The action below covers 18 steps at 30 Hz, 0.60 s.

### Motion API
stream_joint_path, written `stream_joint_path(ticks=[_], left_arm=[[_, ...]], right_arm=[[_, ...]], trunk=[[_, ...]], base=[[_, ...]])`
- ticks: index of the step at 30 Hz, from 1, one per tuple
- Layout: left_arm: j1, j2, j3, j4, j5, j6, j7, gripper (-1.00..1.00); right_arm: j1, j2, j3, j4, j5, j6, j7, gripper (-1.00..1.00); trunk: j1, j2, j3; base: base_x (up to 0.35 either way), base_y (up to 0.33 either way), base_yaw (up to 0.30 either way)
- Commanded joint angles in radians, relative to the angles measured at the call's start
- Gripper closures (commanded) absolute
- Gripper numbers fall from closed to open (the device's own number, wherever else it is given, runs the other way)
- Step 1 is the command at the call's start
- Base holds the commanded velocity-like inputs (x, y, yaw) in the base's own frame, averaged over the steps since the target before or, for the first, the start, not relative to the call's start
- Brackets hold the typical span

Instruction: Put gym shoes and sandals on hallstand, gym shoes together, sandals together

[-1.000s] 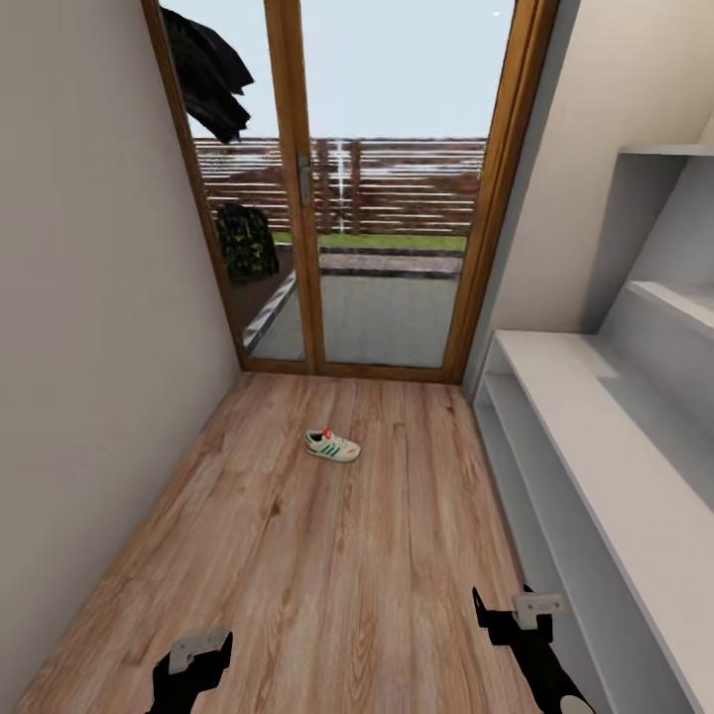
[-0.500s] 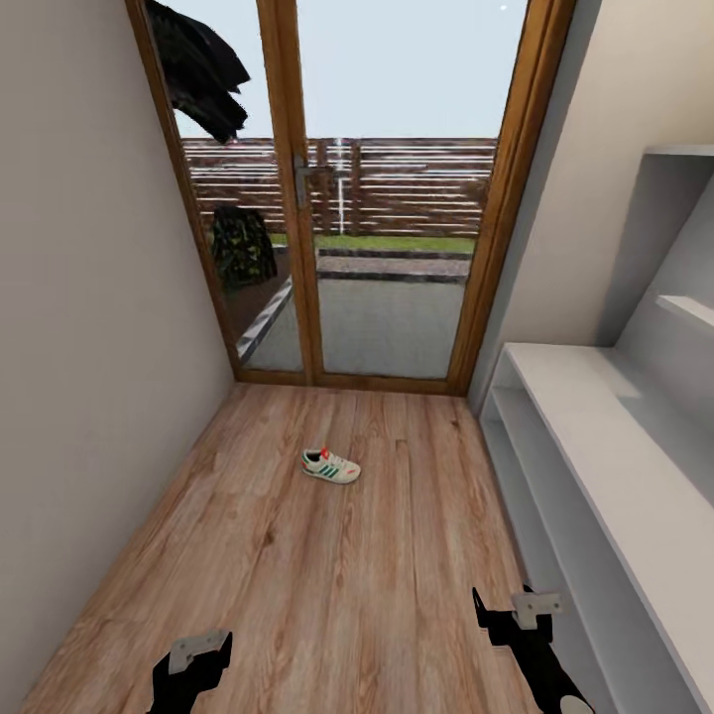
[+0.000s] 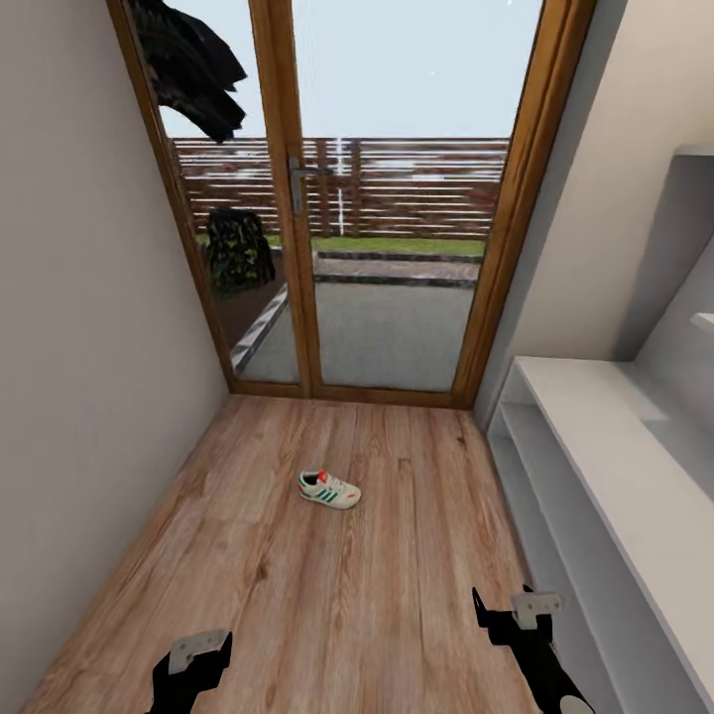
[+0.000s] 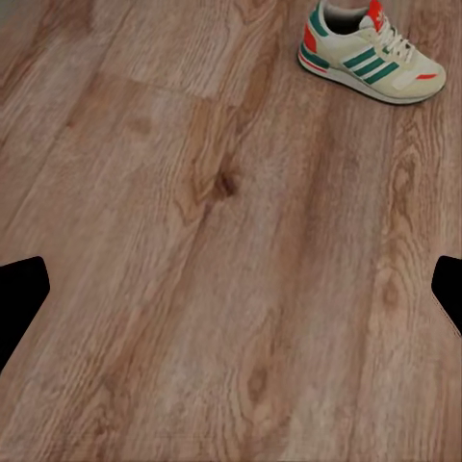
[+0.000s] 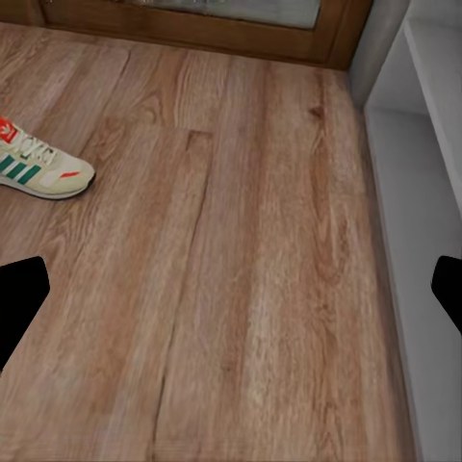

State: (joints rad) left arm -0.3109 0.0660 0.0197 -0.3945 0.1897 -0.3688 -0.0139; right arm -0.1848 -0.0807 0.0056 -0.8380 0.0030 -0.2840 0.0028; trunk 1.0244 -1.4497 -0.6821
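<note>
Hallstand (image 3: 595, 436) along my right wall, one; one gym shoe (image 3: 328, 490) on the corridor floor (image 3: 327, 605) ahead, cream-white, green stripes, red-orange heel. Left gripper (image 4: 231, 289) and right gripper (image 5: 231, 289): fingers spread apart, empty.

The right wrist view's edge cuts off the gym shoe's (image 5: 43, 166) heel

Location: home entrance corridor, narrow. Evidence: wood-plank floor (image 3: 337, 585) betw. plain light walls; glazed double door (image 3: 347, 198) w/ wooden frame and lever handle at far end, opening onto paved patio, grass strip and slatted fence (image 3: 397, 188). Pale hallstand (image 3: 605, 466) w/ low open shelves along right wall. One gym shoe (image 3: 328, 490) on floor. Dark foliage outside shows through glass at door's upper left.
</note>
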Motion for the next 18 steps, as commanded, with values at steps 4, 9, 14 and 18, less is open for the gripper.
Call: stream_joint_path(ticks=[4,9,14,18], left_arm=[[-0.001,0.000,0.000,0.001,0.004,-0.002,-0.001,-1.00],[-0.001,0.000,0.000,0.001,0.005,-0.003,-0.001,-1.00],[-0.001,0.000,0.000,0.001,0.005,-0.003,-0.001,-1.00],[-0.001,0.000,0.000,0.001,0.004,-0.004,-0.001,-1.00]], right_arm=[[0.000,0.001,0.001,0.000,0.001,-0.003,0.000,-1.00],[0.000,0.000,0.001,0.000,0.000,-0.003,0.000,-1.00],[0.000,0.000,0.001,0.000,0.001,-0.003,0.000,-1.00],[0.000,0.000,0.001,0.000,0.001,-0.003,0.000,-1.00]], trunk=[[0.001,0.000,-0.001],[0.001,0.000,-0.001],[0.001,0.000,-0.001],[0.001,0.000,-0.001]], base=[[0.340,0.000,0.000],[0.340,0.000,0.000],[0.340,0.000,0.000],[0.340,0.031,0.000]])
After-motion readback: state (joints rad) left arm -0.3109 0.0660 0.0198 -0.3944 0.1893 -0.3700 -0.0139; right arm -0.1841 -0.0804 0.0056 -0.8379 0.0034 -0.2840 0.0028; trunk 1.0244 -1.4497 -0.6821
